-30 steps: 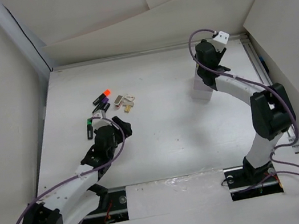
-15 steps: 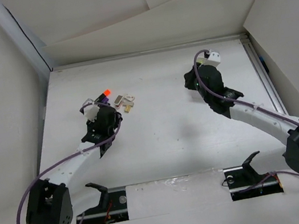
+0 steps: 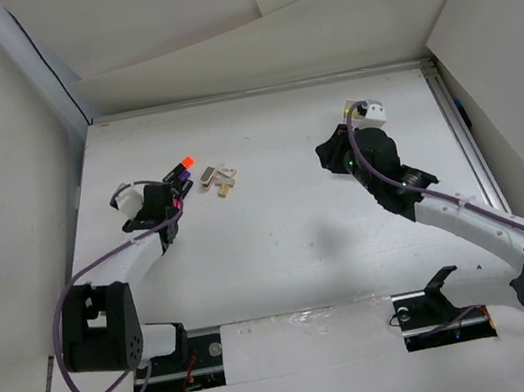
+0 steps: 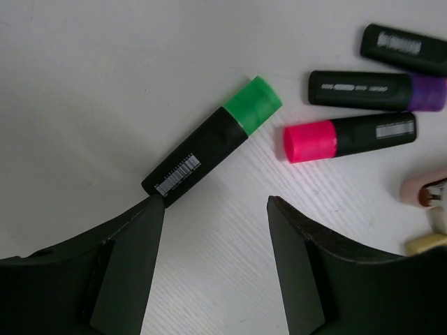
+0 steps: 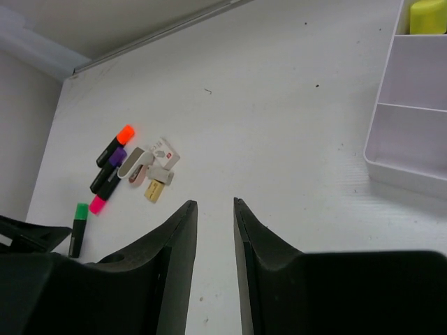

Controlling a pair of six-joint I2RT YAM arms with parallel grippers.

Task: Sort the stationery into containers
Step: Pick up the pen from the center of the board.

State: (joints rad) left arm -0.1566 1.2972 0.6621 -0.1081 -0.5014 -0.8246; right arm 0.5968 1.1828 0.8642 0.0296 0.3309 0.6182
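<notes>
Four short black markers lie in a cluster: green cap (image 4: pixel 213 143), pink cap (image 4: pixel 349 136), purple cap (image 4: pixel 377 91), and orange cap (image 3: pixel 187 159), which also shows in the right wrist view (image 5: pixel 117 142). Small pale pieces (image 3: pixel 218 176) lie beside them. My left gripper (image 4: pixel 215 202) is open and empty, low over the table just short of the green-capped marker; it also shows in the top view (image 3: pixel 161 212). My right gripper (image 5: pixel 214 202) is slightly open and empty, in mid-table (image 3: pixel 329 156). The white compartmented tub (image 5: pixel 412 118) holds a yellow item (image 5: pixel 427 15); my right arm partly hides it in the top view.
White cardboard walls (image 3: pixel 29 196) close in the table on the left, back and right. A metal rail (image 3: pixel 459 131) runs along the right edge. My left gripper's dark tip shows at the lower left of the right wrist view (image 5: pixel 21 234).
My left gripper has swung down and left to the markers' near-left side. My right arm has drawn back and moved its gripper left, away from the tub.
</notes>
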